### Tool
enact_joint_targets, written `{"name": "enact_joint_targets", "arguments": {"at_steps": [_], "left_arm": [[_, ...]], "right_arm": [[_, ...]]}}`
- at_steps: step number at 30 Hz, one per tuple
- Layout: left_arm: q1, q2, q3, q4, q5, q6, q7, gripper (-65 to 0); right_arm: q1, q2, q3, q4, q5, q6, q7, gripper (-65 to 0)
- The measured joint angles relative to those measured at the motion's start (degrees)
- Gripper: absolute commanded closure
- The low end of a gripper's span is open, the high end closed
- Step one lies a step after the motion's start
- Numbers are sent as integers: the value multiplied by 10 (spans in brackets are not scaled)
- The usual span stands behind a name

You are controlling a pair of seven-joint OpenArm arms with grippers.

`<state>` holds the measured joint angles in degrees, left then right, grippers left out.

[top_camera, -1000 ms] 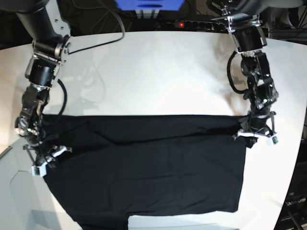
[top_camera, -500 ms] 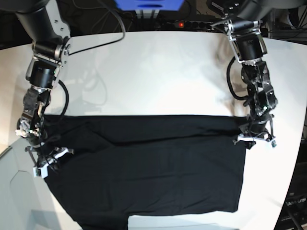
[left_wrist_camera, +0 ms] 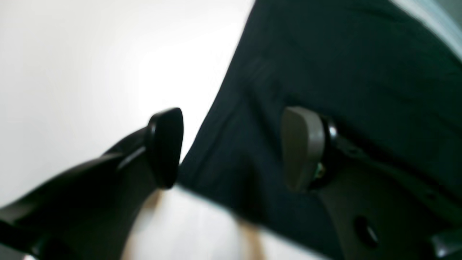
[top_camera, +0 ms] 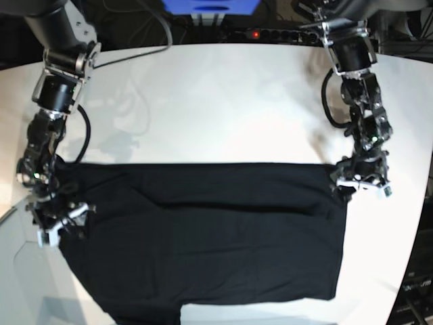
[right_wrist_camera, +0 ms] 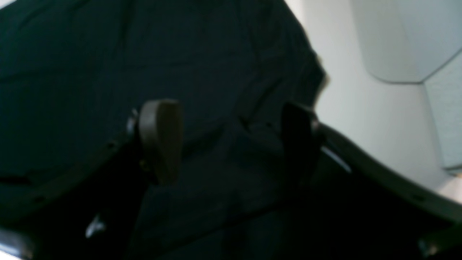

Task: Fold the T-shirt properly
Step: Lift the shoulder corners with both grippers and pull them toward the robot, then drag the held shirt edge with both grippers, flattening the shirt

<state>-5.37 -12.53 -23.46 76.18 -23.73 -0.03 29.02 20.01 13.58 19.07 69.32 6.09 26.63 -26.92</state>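
Note:
The black T-shirt (top_camera: 203,237) lies flat on the white table (top_camera: 216,101), folded into a wide rectangle whose straight upper edge runs across the middle. My left gripper (top_camera: 362,181) hovers at the shirt's upper right corner, open. In the left wrist view its fingertips (left_wrist_camera: 164,148) stand wide apart over the T-shirt (left_wrist_camera: 343,65) edge, nothing between them. My right gripper (top_camera: 57,222) is at the shirt's left edge, open as well. In the right wrist view, the right gripper (right_wrist_camera: 229,142) is spread above the dark T-shirt (right_wrist_camera: 108,54), gripping nothing.
A power strip with a red light (top_camera: 254,34) and cables run along the table's back edge, beside a blue object (top_camera: 210,7). A pale grey panel (top_camera: 20,277) borders the table at the lower left, seen also as the grey panel (right_wrist_camera: 397,36).
Both grippers have opened and let go of the shirt's corners. The fabric at each corner has dropped flat, and both grippers have stayed at about the same height.

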Motion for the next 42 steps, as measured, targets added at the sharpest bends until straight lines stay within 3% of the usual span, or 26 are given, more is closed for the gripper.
{"name": "enact_joint_targets", "arguments": {"at_steps": [8, 14, 24, 33, 35, 39, 42], "left_arm": [[10, 5, 0, -52, -1, 0, -2, -408], [-11, 2, 0, -88, 2, -2, -18, -397], [-12, 4, 4, -116, -1, -2, -64, 0], [-11, 3, 4, -116, -3, -2, -62, 0], [-12, 3, 3, -116, -1, -2, -61, 0], [-8, 3, 3, -116, -3, -2, -64, 0], [13, 3, 3, -96, -8, -10, -67, 0]], "right_arm": [[-86, -2, 8, 58, 3, 1, 0, -316], [-105, 2, 101, 58, 0, 0, -1, -318], [-120, 10, 134, -11, 3, 0, 1, -319], [-76, 31, 133, -111, 4, 0, 20, -304], [-74, 37, 133, -124, 7, 0, 28, -248], [-79, 47, 133, -127, 12, 0, 26, -8], [-80, 47, 133, -127, 13, 0, 24, -3]]}}
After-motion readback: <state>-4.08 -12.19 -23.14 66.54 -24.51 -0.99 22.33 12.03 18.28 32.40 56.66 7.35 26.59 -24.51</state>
